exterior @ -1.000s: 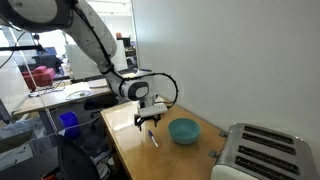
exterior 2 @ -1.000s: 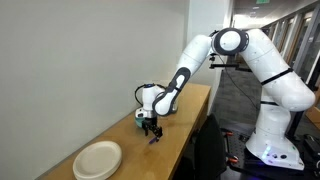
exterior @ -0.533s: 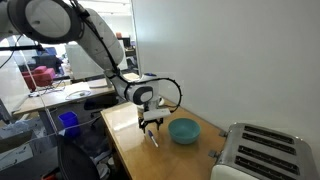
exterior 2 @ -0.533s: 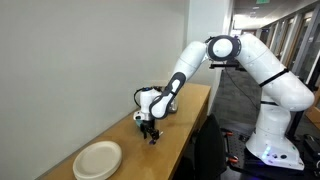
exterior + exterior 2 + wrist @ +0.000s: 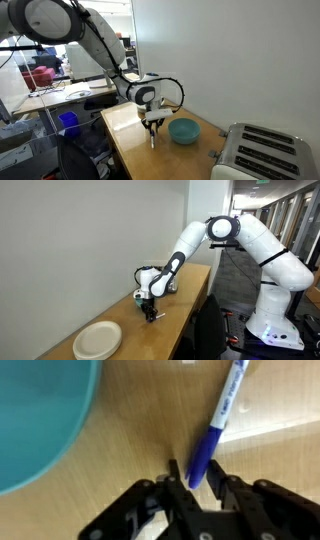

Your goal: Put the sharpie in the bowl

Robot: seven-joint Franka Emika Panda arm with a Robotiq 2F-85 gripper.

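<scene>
In the wrist view the sharpie (image 5: 222, 415) lies on the wood, a blue barrel with a white lettered far half. Its near blue end sits between my fingers. My gripper (image 5: 195, 472) is closing in on that end, with a finger on either side of it. The teal-blue bowl (image 5: 40, 410) fills the upper left corner of that view, apart from the pen. In an exterior view the gripper (image 5: 152, 127) is down at the tabletop just beside the bowl (image 5: 183, 131). From the opposite side the pen's white end shows beside the gripper (image 5: 149, 313).
A silver toaster (image 5: 262, 153) stands at the table's near end beyond the bowl. Stacked white plates (image 5: 98, 340) lie at the other end of the wooden table (image 5: 130, 152). A white wall runs along the table's far side.
The gripper has come down onto the table over the pen, and its jaws have gone from wide open to closing around the pen's blue end.
</scene>
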